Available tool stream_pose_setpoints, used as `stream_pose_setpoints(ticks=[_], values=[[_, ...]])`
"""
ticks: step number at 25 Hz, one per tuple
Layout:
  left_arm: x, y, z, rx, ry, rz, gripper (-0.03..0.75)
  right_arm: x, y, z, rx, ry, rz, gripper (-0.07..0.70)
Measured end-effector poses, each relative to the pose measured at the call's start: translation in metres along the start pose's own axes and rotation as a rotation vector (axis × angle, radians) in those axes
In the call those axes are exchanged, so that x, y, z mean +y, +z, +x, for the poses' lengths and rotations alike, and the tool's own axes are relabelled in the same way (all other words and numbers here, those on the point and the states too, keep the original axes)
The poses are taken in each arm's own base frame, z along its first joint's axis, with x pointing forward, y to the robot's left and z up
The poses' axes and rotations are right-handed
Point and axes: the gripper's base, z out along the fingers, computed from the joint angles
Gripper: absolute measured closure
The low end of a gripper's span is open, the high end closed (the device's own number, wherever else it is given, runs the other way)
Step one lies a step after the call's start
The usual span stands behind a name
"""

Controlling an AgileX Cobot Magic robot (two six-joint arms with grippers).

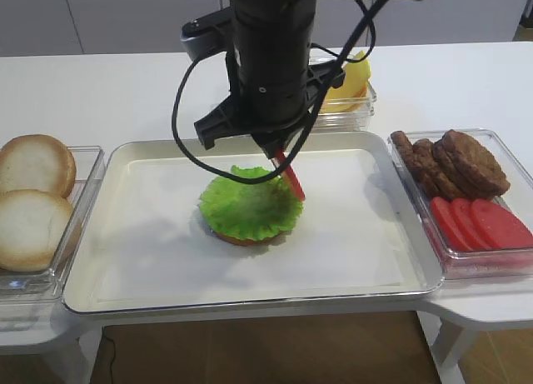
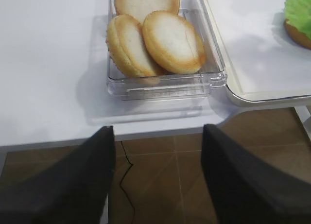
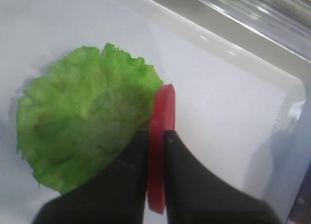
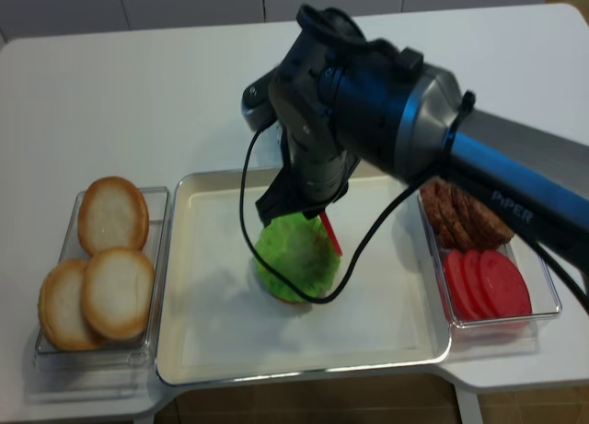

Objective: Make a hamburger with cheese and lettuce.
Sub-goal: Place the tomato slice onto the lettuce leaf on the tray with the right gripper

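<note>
Where the white table (image 1: 100,84) carries everything, the large cream tray (image 1: 150,267) sits at its front middle, flanked by clear bins; the left bin (image 1: 50,267) holds pale bun halves (image 1: 33,163), the right bin (image 1: 466,263) holds brown patties (image 1: 466,163) and round red slices (image 1: 487,221), and a further bin behind the tray holds the yellow cheese (image 1: 354,80), mostly hidden by the arm; the hamburger (image 1: 248,213) lies near the tray's centre, its tan bun base just showing under the lettuce (image 3: 82,112); the right gripper (image 3: 155,151) hangs over the stack's right edge, its dark fingers (image 3: 184,185) clenched on a red slice (image 3: 160,136) held on edge, tilted, its lower end beside the leaf's rim; the left gripper (image 2: 158,175) waits off the table's left front, above brown floor, its fingers (image 2: 77,185) spread apart with nothing between.
</note>
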Motion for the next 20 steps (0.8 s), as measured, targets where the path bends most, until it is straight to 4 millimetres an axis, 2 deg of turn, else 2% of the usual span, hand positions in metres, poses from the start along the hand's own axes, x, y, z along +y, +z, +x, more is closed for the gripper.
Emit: stream_pose_setpoints(ticks=[12,20], values=[[0.0,0.0,0.0,0.0,0.0,0.0,0.292,0.0,-0.001,-0.001,-0.008,0.012,-0.001,0.574],[0.0,0.0,0.0,0.0,0.0,0.0,0.292,0.014,-0.018,-0.007,-0.061,-0.018,-0.005,0.574]])
